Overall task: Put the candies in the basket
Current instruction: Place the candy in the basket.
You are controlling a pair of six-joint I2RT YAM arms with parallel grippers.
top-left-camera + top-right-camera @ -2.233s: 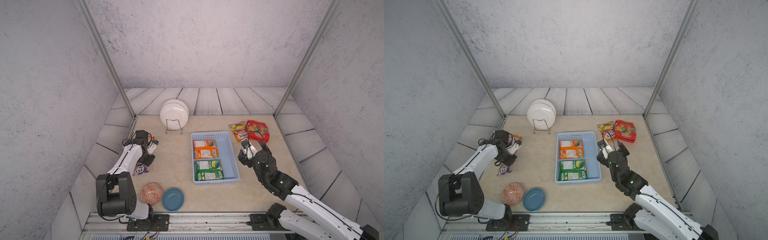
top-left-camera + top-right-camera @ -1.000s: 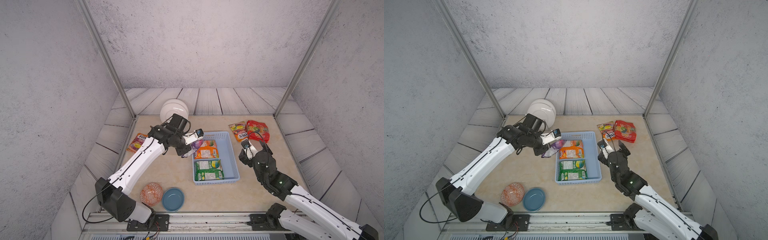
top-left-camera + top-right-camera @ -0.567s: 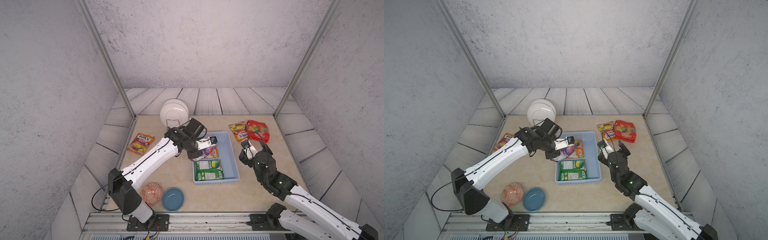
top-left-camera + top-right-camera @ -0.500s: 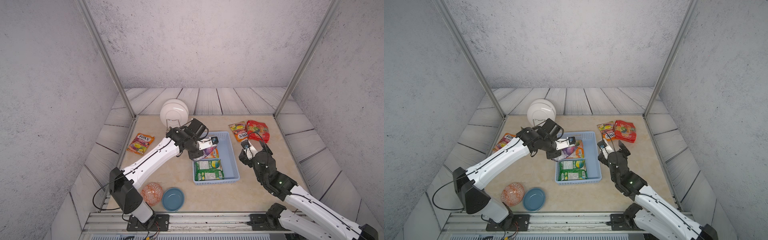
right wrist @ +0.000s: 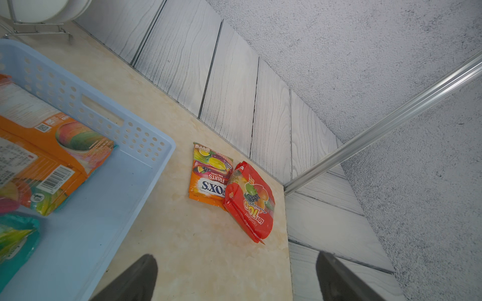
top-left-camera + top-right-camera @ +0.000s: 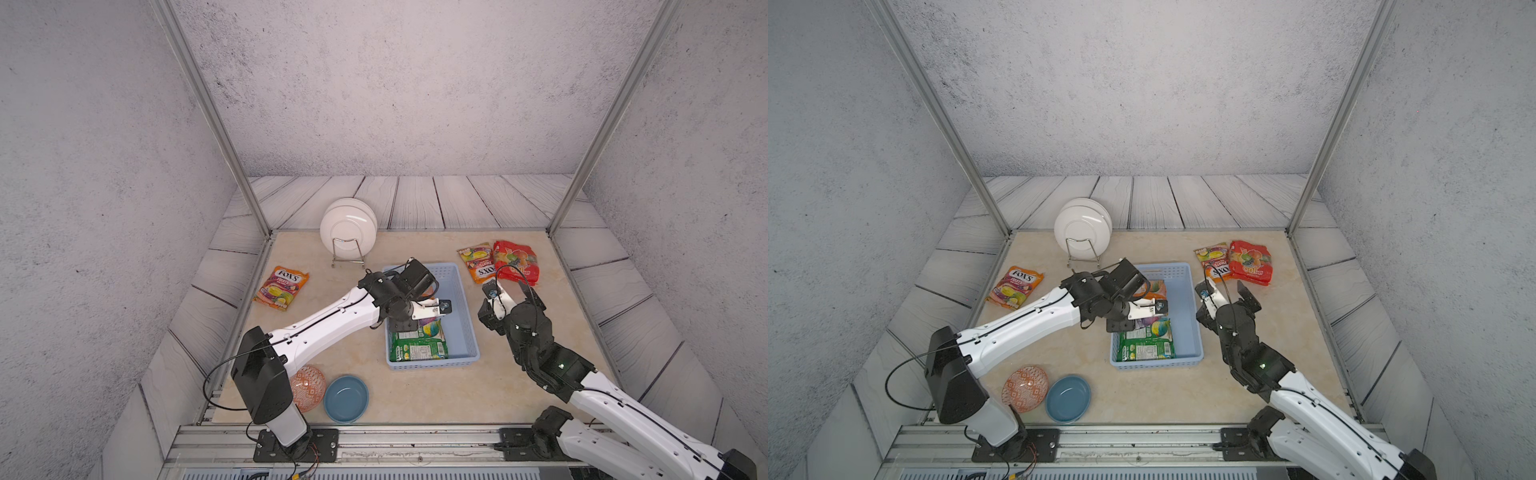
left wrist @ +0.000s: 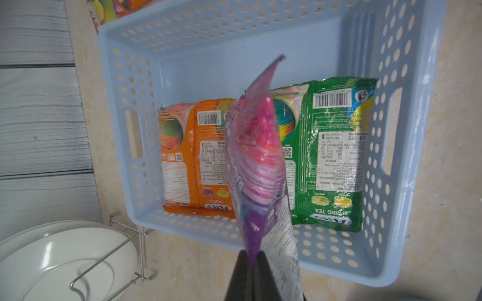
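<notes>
Candies (image 6: 419, 351) sit partly sorted: a green bag (image 7: 336, 156) lies flat at the near end of the basket (image 6: 457, 332). Above the basket's middle, the left gripper (image 7: 251, 256), pressed together, pinches a purple bag (image 7: 258, 156) by one edge so that it hangs over the tray, seemingly ready to drop. An orange bag (image 7: 193, 156) fills the far end. Just right of the basket, the right gripper (image 6: 511, 294) hovers spread and empty, facing a second orange bag (image 6: 478, 264) and a red bag (image 6: 515, 262) beyond the basket's far right corner. A third orange bag (image 6: 281, 287) lies well to the basket's left.
</notes>
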